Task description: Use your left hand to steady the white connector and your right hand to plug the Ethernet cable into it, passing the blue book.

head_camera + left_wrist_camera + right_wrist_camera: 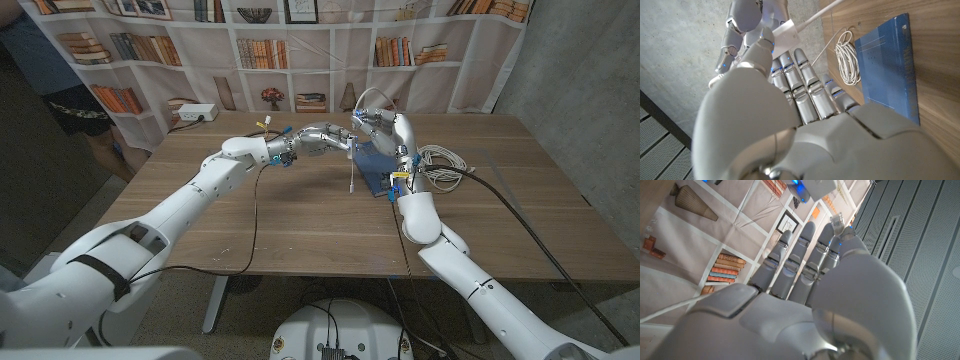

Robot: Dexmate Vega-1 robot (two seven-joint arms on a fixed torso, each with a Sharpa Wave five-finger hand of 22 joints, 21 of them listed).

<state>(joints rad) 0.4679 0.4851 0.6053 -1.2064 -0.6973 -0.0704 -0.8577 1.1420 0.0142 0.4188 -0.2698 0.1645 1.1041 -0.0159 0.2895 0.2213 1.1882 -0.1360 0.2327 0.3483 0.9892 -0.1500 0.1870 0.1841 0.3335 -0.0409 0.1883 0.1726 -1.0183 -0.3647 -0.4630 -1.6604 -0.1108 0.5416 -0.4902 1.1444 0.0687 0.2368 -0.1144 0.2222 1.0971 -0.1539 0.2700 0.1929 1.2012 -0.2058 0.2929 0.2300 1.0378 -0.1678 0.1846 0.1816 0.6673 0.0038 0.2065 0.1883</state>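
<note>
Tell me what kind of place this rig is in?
Likely a lab or test room dressed as a study: the bookshelves are a printed backdrop hung behind a wooden table, with bare concrete wall beside it.

Wooden table; printed bookshelf backdrop behind; grey concrete wall at right.

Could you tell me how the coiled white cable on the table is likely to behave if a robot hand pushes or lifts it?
The white cable lies in loose loops beside the blue book, so it is probably floppy. Pushed, the loops would likely spread rather than slide together. Lifted, it may sag and uncoil.
</note>
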